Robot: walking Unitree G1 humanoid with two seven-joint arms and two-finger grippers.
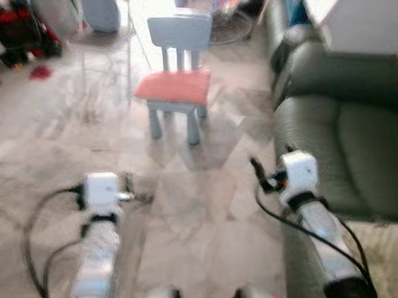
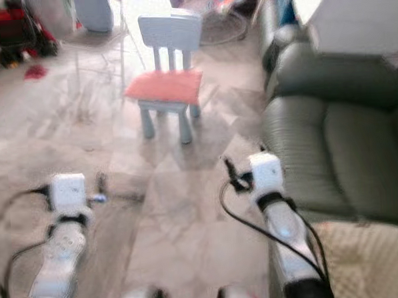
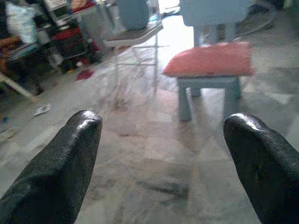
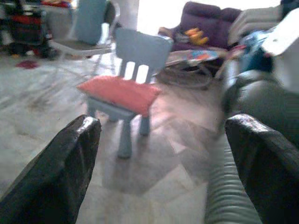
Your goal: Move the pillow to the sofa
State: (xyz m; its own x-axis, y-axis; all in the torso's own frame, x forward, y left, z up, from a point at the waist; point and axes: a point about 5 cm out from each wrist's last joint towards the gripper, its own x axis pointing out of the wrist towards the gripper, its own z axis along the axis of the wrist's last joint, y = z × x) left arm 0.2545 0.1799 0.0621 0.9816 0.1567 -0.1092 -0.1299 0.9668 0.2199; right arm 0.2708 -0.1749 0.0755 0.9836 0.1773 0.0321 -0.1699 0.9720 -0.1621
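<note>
Pillow (image 1: 174,86), red-orange and flat, lies on the seat of the small blue chair (image 1: 178,34), its long side running across the seat, parallel to the chair's backrest; the blur keeps me from telling any tilt. Largest thing beside that chair is the dark green sofa (image 1: 342,141), to the chair's right, with a white boxy object (image 1: 359,14) resting on its far end. Pale marble-patterned floor (image 1: 189,209) spreads in front of the chair toward me, and clutter with red things (image 1: 19,31) sits well to the chair's left by a metal-legged folding chair. My right wrist view shows a purple couch (image 4: 205,21) behind the chair, holding a yellow toy (image 4: 196,33). My left arm (image 1: 98,254) and right arm (image 1: 316,223) reach forward, well short of the chair. My left gripper (image 3: 163,154) has its fingers (image 3: 60,163) spread wide apart, holding nothing, the chair ahead between them. My right gripper (image 4: 161,154) is likewise spread and empty, its fingers (image 4: 56,168) framing chair and sofa arm
</note>
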